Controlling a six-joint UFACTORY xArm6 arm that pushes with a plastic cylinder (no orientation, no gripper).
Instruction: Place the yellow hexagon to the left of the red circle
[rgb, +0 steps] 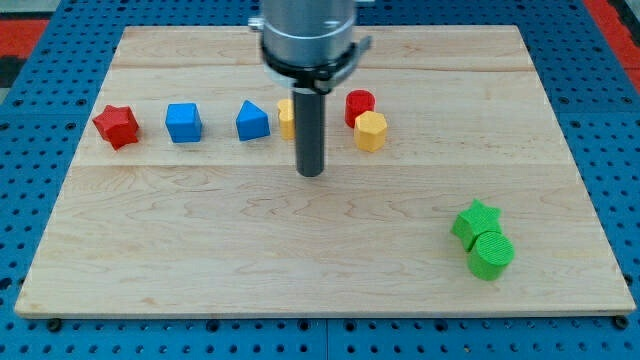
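The yellow hexagon (371, 131) lies near the view's top centre, touching the lower right side of the red circle (359, 104). My tip (311, 173) rests on the board to the left of and below both, a short gap from the hexagon. A second yellow block (286, 117) sits just left of the rod, partly hidden by it, so its shape cannot be made out.
A red star (116, 125), a blue cube (184, 122) and a blue triangular block (252, 121) stand in a row at the upper left. A green star (475, 221) and a green circle (491, 254) touch at the lower right. The wooden board (200, 250) ends at blue pegboard.
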